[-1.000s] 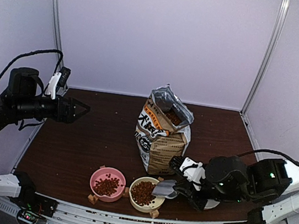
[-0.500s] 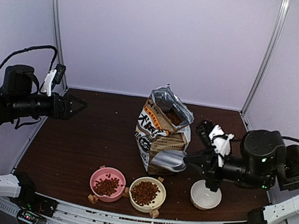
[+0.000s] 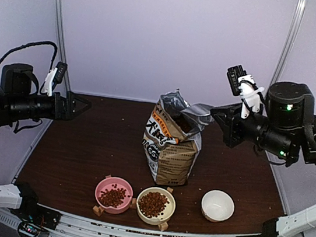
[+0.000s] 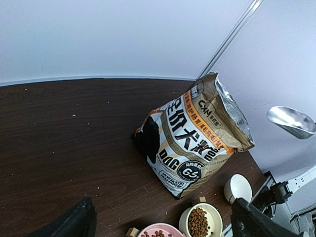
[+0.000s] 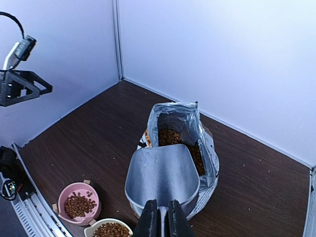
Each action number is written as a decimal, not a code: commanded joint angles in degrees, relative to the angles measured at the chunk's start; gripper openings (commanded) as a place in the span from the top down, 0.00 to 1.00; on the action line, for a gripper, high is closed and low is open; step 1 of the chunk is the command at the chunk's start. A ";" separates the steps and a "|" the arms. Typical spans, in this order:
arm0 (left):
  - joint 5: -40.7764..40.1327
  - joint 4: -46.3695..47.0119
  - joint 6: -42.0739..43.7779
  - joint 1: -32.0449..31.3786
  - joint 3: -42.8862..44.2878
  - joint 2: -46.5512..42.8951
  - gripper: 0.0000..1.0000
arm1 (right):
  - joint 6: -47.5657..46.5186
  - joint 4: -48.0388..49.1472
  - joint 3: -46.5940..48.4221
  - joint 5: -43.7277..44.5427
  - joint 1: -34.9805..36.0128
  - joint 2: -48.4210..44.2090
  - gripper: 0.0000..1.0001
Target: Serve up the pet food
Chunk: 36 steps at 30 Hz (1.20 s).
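Note:
The pet food shows as dark kibble inside the open kraft bag [image 3: 168, 149], in the bag's mouth [image 5: 170, 137], and heaped in the pink bowl [image 3: 113, 196] and the cream bowl [image 3: 153, 203]. A white bowl [image 3: 217, 205] to the right holds none. My right gripper [image 5: 162, 219] is shut on the handle of the metal scoop [image 5: 163, 177]. It holds the scoop empty in the air, just above and right of the bag's mouth [image 3: 200, 110]. My left gripper [image 4: 163, 227] is open and empty, raised over the table's far left [image 3: 86, 105].
The bag [image 4: 192, 143] stands upright mid-table, leaning slightly. The three bowls sit in a row near the front edge. White walls with metal posts [image 3: 56, 27] close in the back and sides. The dark tabletop [image 3: 94, 151] has scattered crumbs.
My right gripper lifted the scoop from the cream bowl, up past the bag's front, to above the bag's mouth. My left gripper drew back slightly to the left.

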 commanded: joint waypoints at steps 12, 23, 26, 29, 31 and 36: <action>1.70 0.88 1.17 0.30 1.23 0.56 0.02 | 4.41 -1.64 2.83 -8.85 -13.99 9.54 1.00; 1.43 1.03 2.08 0.35 0.67 0.99 0.02 | 6.95 -13.26 11.58 -14.72 -17.81 25.96 1.00; 1.91 1.28 2.19 0.30 0.71 1.44 0.02 | 6.43 -8.03 8.90 -13.74 -18.81 29.34 1.00; 2.67 1.64 2.25 0.32 0.77 1.69 0.02 | 5.85 -2.03 7.79 -12.94 -20.60 33.08 1.00; 2.78 1.93 2.21 0.30 0.68 1.53 0.02 | 5.64 0.56 8.59 -11.66 -21.18 36.51 1.00; 2.24 2.83 1.92 0.30 0.23 0.64 0.02 | 5.04 9.18 8.36 -11.65 -22.92 42.74 1.00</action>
